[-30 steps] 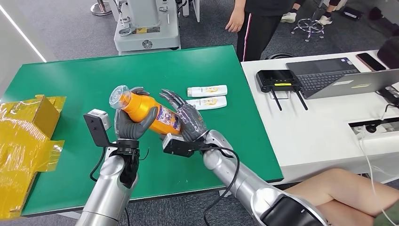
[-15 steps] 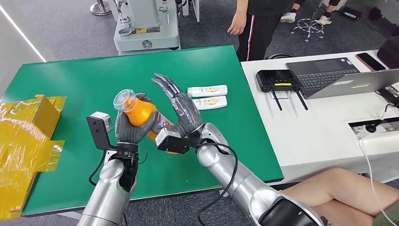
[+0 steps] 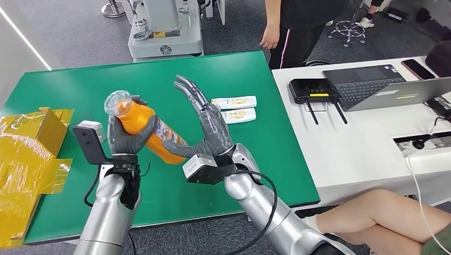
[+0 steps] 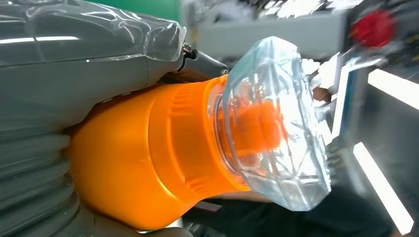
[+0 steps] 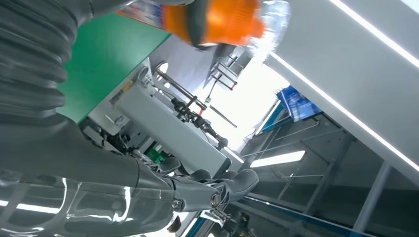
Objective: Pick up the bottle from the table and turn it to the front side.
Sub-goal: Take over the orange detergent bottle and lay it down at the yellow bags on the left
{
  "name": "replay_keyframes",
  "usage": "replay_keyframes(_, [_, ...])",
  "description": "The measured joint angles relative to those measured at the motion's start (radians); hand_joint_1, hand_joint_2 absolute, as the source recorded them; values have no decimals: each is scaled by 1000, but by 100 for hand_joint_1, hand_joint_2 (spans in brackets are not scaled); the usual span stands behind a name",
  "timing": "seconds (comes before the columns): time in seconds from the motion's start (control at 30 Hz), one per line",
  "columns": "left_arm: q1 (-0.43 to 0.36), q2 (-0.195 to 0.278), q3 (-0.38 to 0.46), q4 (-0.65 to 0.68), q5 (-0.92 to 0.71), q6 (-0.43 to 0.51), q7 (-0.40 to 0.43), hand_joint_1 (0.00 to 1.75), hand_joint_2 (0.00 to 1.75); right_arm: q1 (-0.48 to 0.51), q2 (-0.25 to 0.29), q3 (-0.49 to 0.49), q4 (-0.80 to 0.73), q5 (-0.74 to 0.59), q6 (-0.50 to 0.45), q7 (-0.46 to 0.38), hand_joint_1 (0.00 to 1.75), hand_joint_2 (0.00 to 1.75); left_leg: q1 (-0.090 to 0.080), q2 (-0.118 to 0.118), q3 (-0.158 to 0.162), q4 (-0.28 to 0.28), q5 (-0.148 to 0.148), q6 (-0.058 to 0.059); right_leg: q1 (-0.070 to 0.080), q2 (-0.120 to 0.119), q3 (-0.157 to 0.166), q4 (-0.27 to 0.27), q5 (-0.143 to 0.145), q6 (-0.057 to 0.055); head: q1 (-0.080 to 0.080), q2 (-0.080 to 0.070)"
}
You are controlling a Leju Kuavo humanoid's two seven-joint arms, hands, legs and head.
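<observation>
Far left, at 9 o'clock of the green table (image 3: 223, 74): 1 crumpled yellow wrap (image 3: 26, 159) with a box shape in it, hanging over the table edge.

Next, left hand (image 3: 125, 139) grasps the 1 orange bottle (image 3: 146, 130) round its upper body, lifted above the table. Bottle is tilted, clear cap (image 3: 117, 101) pointing to approx 10 o'clock, label end down toward 4 o'clock. Left wrist view shows the cap close up, thumb pressed on the orange shoulder.

Right hand (image 3: 210, 127) sits just at 3 o'clock of the bottle, fingers spread and raised, thumb reaching to the bottle's lower end; grasping nothing.

Beyond it at approx 1 o'clock: 2 white tubes (image 3: 234, 109) lying flat side by side on the table.

Further right, white desk (image 3: 351, 154): 1 black router (image 3: 314, 90), 1 laptop (image 3: 393, 85), 1 phone (image 3: 417, 68).

Room: grey floor, 1 grey machine (image 3: 165, 26) at 12 o'clock behind the table, 1 person (image 3: 298, 26) standing at 1 o'clock, 1 person's bare legs (image 3: 383, 218) at 4 o'clock.
</observation>
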Motion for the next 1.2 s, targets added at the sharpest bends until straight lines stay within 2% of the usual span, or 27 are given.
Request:
replay_keyframes(0.13, [-37, 17, 19, -40, -1, 6, 14, 175, 175, 6, -4, 0, -17, -8, 0, -3, 0, 175, 0, 0, 0, 0, 0, 0, 0, 0, 0, 0, 0, 0, 0, 0])
replay_keyframes(0.4, [-53, 28, 27, -70, -15, 25, 7, 175, 175, 9, -9, 4, -26, -29, -1, -16, 0, 175, 0, 0, 0, 0, 0, 0, 0, 0, 0, 0, 0, 0, 0, 0])
replay_keyframes(0.57, [-124, 59, 47, -106, -40, 78, 50, 175, 175, 15, -14, 30, -21, -92, -13, -51, 0, 175, 0, 0, 0, 0, 0, 0, 0, 0, 0, 0, 0, 0, 0, 0])
replay_keyframes(0.77, [-215, 131, 88, -106, -90, 132, 62, 175, 175, 28, -19, 61, -13, -129, -35, -69, 0, 175, 1, 0, 0, 0, 1, -1, 0, 0, 0, 1, 0, -1, 0, 0])
replay_keyframes(0.93, [-291, 223, 107, -76, -217, 175, 88, 175, 175, 91, -30, 73, -73, -135, -64, -66, 0, 175, 1, 1, 0, 0, 0, -1, 1, 1, -1, 1, 0, -1, 0, 0])
replay_keyframes(1.2, [-314, 337, 122, -15, -329, 202, 88, 175, 175, 168, -53, 81, -191, -160, -76, -74, 0, 175, 0, 2, -1, -1, 0, -1, 0, 2, -1, 1, 0, -1, 1, 0])
